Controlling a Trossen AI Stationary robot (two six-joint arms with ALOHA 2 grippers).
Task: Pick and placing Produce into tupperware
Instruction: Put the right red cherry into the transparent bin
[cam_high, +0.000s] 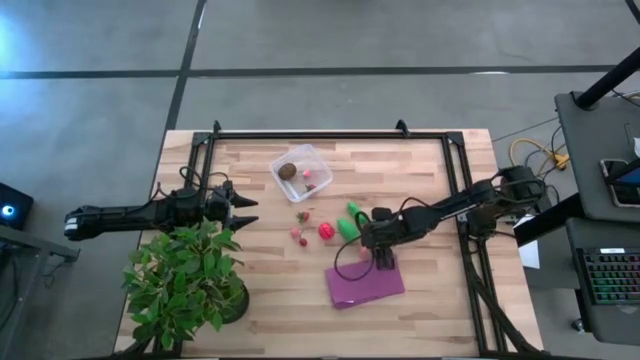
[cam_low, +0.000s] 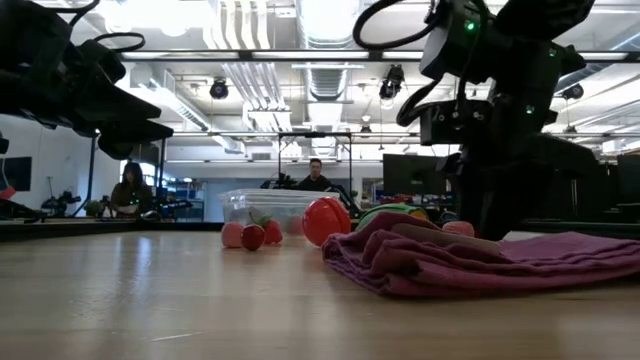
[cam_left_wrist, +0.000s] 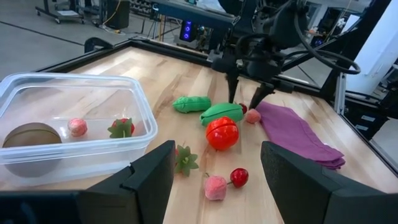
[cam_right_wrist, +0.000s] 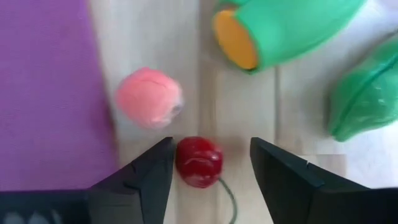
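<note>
Left wrist view gives you three pieces in the tupperware (cam_left_wrist: 140, 118) and eight on the table. Your right gripper (cam_right_wrist: 210, 163) hangs jaws apart around a red cherry (cam_right_wrist: 199, 162), beside the purple cloth (cam_right_wrist: 46, 87); your left gripper (cam_left_wrist: 214, 180) waits open near the tupperware.

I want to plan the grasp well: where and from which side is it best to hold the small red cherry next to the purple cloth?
Probably grip the cherry across its round body, coming straight down from above, as the open right gripper already straddles it. Its stem trails toward the wrist, so the fingers should close on the sides, clear of the pink berry and purple cloth.
</note>
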